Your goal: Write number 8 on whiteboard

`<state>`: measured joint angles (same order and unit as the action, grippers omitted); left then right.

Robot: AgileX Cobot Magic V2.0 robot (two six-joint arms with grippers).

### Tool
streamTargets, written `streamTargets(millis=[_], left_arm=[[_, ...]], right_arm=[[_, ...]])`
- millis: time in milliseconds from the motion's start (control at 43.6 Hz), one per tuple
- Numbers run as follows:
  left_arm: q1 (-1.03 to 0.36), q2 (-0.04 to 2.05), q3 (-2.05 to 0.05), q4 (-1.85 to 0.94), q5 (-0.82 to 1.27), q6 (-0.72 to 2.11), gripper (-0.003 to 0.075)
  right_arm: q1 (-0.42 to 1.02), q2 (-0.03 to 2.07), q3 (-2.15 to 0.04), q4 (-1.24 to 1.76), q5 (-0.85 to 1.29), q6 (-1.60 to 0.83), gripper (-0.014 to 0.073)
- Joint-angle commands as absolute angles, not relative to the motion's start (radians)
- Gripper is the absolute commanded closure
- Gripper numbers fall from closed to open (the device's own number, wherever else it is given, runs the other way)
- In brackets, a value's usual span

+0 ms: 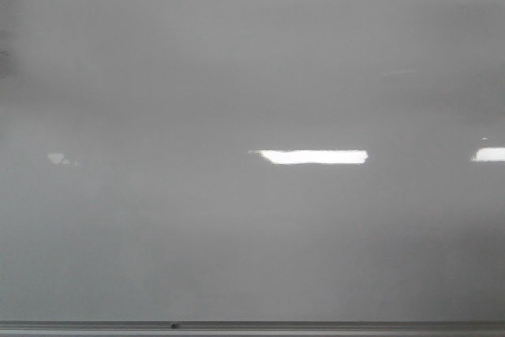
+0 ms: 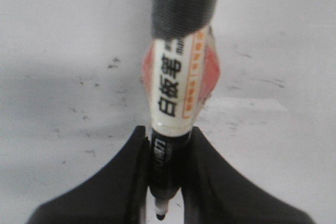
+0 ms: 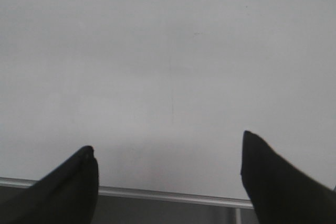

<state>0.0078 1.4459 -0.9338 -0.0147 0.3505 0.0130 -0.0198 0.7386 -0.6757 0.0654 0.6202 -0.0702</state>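
Whiteboard (image 1: 237, 76) filling front view, glossy grey, bare of any drawn figure; bright glare patches (image 1: 314, 156) sitting right of centre. Thin metal edge strip (image 1: 316, 326) running along bottom. Left gripper (image 2: 164, 177) pinching marker (image 2: 176, 93): jaws pressing on its black lower barrel, white-and-orange label showing above them, tip pointing out past fingertips. Faint dark specks dotting board behind marker. Right gripper (image 3: 168, 166) facing board, jaws spread wide, gripping nothing.
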Motion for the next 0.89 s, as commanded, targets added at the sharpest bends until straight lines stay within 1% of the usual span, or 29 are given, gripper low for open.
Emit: streamTargets(millis=[0,92,183,298,436,550,665,803,871], left_arm=[[-0.027,1.345,-0.968,-0.014,0.376,0.027,0.0741],[-0.064,1.297,-0.984,-0.014,0.464,0.089,0.0741],[-0.116,1.268,-1.022,-0.014,0.597,0.18,0.0741],[-0.192,1.266,-1.088,-0.016,0.764,0.259,0.0741],[-0.287,1.282,-1.151,-0.075,0.896,0.417,0.0741],[-0.373,1.303,-1.191,-0.186,0.966,0.556,0.0741],[-0.465,1.325,-1.206,-0.271,1.003,0.695,0.0741],[-0.585,1.35,-1.206,-0.274,1.006,0.738,0.0741],[-0.639,1.36,-1.206,-0.271,1.004,0.759,0.0741]], right_arm=[[-0.02,0.732,-0.756,0.09,0.601,-0.076,0.0011],[-0.02,0.736,-0.805,0.092,0.656,-0.076,0.0011],[-0.02,0.763,-0.846,0.092,0.699,-0.076,0.0011],[-0.02,0.804,-0.888,0.093,0.77,-0.087,0.0011],[-0.015,0.857,-0.93,0.138,0.828,-0.149,0.0011],[0.006,0.902,-0.959,0.226,0.855,-0.257,0.0013],[0.049,0.951,-0.987,0.314,0.897,-0.422,0.0057],[0.134,1.001,-0.994,0.408,0.943,-0.624,0.0129],[0.185,1.023,-0.994,0.45,0.959,-0.702,0.0142]])
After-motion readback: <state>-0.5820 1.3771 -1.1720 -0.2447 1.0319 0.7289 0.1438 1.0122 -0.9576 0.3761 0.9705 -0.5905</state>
